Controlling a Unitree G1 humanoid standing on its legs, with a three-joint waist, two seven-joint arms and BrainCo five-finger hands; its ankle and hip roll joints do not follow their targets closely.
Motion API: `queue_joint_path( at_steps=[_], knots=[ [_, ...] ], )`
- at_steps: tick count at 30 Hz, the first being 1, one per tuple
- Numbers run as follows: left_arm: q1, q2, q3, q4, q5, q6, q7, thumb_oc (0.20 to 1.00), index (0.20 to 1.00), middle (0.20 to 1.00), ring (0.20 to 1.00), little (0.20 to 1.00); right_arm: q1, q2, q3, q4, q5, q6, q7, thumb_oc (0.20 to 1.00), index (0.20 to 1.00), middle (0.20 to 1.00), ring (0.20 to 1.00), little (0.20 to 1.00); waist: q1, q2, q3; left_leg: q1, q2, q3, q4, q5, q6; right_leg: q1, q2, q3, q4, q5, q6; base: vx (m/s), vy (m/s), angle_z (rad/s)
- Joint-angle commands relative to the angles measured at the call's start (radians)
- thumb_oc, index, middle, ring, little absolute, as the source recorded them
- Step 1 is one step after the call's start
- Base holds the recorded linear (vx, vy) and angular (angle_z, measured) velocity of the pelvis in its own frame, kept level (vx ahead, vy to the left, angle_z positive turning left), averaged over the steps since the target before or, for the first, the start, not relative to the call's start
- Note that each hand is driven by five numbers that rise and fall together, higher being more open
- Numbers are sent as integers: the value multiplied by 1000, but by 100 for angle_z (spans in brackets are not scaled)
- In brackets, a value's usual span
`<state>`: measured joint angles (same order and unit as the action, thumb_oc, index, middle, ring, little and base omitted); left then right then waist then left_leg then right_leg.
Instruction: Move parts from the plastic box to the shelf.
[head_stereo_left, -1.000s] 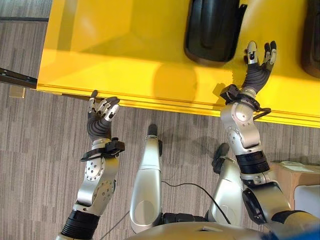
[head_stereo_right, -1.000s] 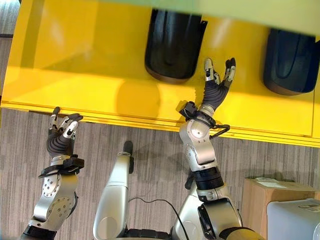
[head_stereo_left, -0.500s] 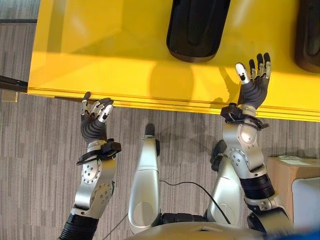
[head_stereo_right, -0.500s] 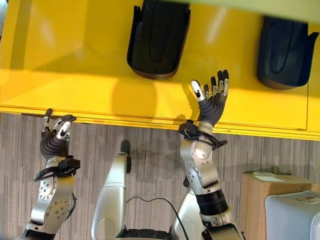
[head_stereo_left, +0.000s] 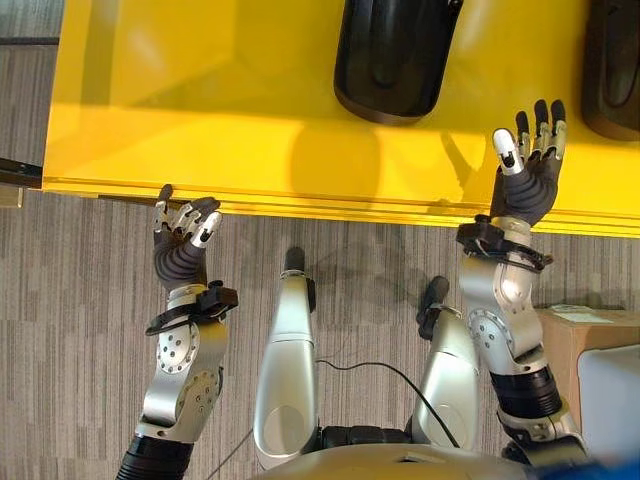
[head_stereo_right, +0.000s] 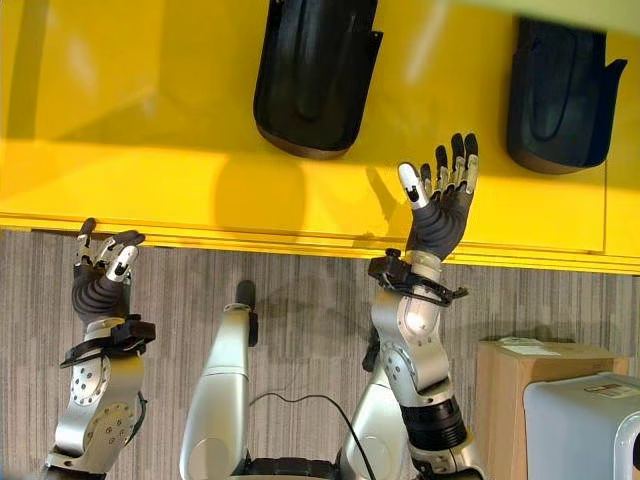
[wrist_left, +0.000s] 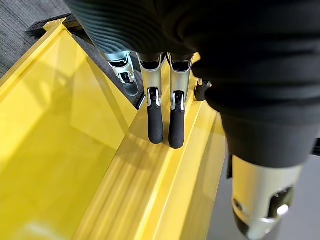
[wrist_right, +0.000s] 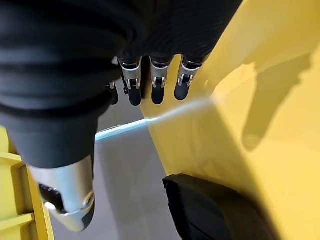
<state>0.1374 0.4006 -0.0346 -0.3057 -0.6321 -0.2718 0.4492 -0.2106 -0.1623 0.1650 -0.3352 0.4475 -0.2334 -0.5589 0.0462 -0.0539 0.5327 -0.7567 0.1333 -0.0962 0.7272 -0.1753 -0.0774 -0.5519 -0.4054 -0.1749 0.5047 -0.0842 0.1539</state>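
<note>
- Right hand (head_stereo_left: 528, 170), fingers spread and empty, hovers at right of frame over the yellow plastic box (head_stereo_left: 200, 110); reaching, it may miss the black part (head_stereo_left: 392, 55) at upper centre.
- Left hand (head_stereo_left: 182, 240), open and empty, sits at the box's near rim, lower left; it could snag there.

two parts lie in the plastic box (head_stereo_left: 150, 110) ahead: one part (head_stereo_left: 393, 55) near the middle, another part (head_stereo_left: 612, 65) to its right. the left hand (head_stereo_left: 182, 245) sits at the box's near rim, the right hand (head_stereo_left: 528, 165) over the box. a carton (head_stereo_right: 520, 385) stands on the floor (head_stereo_left: 70, 330) at right.
</note>
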Motion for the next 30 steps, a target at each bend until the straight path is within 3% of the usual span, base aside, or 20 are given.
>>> queue_joint_path(
  at_steps=[1,4,6,14,19,20,22,23,24,25,27,28,30],
  knots=[
    [-152,37,24,-183,182,-51,-9,1000,1000,1000,1000,1000,21,-60,-59,-106,-17,-93,59,1000,1000,1000,1000,1000,-55,28,-13,94,36,60,-87,9,-21,11,14,10,194,-135,-33,-11,-15,-9],
    [-202,61,44,-216,304,-60,30,1000,1000,1000,1000,1000,43,-71,-53,-102,13,-109,82,1000,1000,1000,1000,1000,-62,23,-13,114,40,64,-96,11,-25,22,16,12,188,-133,-32,-15,-10,-8],
    [-242,97,73,-210,489,-37,103,1000,1000,1000,1000,1000,52,-82,-48,-98,25,-127,92,1000,1000,1000,1000,1000,-69,20,-13,127,44,66,-98,10,-28,31,18,17,182,-132,-32,-18,-3,-5],
    [-438,129,29,-159,587,-33,186,1000,1000,1000,1000,1000,56,-100,-10,-97,68,-144,133,1000,1000,1000,1000,1000,-99,13,-13,182,61,78,-109,14,-38,63,23,31,171,-130,-31,-15,-1,-9],
    [-475,151,41,-160,559,-43,182,1000,1000,1000,1000,1000,83,-118,-9,-110,97,-139,171,1000,1000,1000,1000,1000,-116,17,-13,204,67,88,-121,22,-45,72,26,40,165,-124,-31,-30,0,-4],
    [-465,152,49,-173,547,-53,173,1000,1000,1000,1000,1000,91,-119,-10,-112,107,-138,180,1000,1000,1000,1000,1000,-118,18,-13,197,65,91,-129,47,-40,63,26,40,154,-101,-39,-79,11,3],
    [-443,147,64,-220,497,-70,141,1000,1000,1000,1000,1000,98,-126,-12,-120,120,-134,193,1000,1000,1000,1000,1000,-119,20,-14,223,73,93,-132,25,-48,80,32,48,154,-120,-30,3,0,3],
    [-431,153,74,-236,487,-77,131,1000,1000,1000,1000,1000,104,-128,-13,-124,122,-135,201,1000,1000,1000,1000,1000,-118,22,-13,216,73,98,-140,50,-42,74,32,44,144,-96,-37,86,-19,-26],
    [-421,153,83,-253,479,-82,124,1000,1000,1000,1000,1000,107,-129,-12,-127,130,-135,206,1000,1000,1000,1000,1000,-117,23,-14,230,76,96,-136,26,-49,86,34,49,149,-117,-30,-71,-1,-28],
    [-407,163,98,-275,463,-90,114,1000,1000,1000,1000,1000,114,-133,-19,-130,131,-133,214,1000,1000,1000,1000,1000,-115,25,-13,223,76,101,-145,54,-44,80,32,44,139,-94,-36,5,-20,8],
    [-392,159,108,-295,421,-109,96,1000,1000,1000,1000,1000,121,-135,-23,-138,131,-131,219,1000,1000,1000,1000,1000,-115,28,-13,227,75,100,-153,59,-45,83,33,44,136,-92,-36,4,-15,36],
    [-367,149,126,-318,370,-127,80,1000,1000,1000,1000,1000,131,-135,-20,-144,145,-134,233,1000,1000,1000,1000,1000,-112,31,-18,240,77,97,-150,34,-52,95,32,44,144,-115,-28,1,-8,-5],
    [-343,138,147,-338,326,-146,69,1000,1000,1000,1000,1000,141,-139,-24,-154,147,-132,243,1000,1000,1000,1000,1000,-108,35,-16,232,74,101,-160,61,-47,91,28,39,132,-92,-35,6,-9,-34]
  ],
)
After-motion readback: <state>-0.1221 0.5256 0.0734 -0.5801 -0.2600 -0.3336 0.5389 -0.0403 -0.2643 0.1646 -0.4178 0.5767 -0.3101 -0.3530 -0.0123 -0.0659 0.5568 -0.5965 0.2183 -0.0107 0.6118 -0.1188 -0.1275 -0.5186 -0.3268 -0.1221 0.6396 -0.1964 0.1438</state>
